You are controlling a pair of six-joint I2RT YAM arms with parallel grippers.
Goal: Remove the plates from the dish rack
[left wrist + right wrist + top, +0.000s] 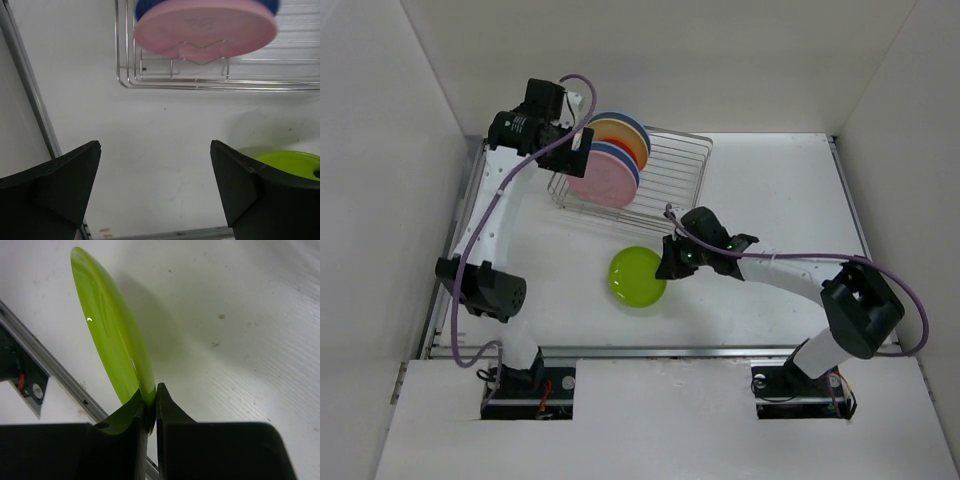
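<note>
The silver wire dish rack stands at the back of the table. Plates stand on edge at its left end: a pink one in front, a blue one and an orange one behind it. My left gripper hovers open at that end of the rack; its wrist view looks down on the pink plate and the rack wire, with nothing between its fingers. My right gripper is shut on the rim of the lime green plate, seen edge-on between the pads.
White walls enclose the table on the left, back and right. A metal rail runs along the left edge and another along the near edge. The green plate shows at the lower right of the left wrist view.
</note>
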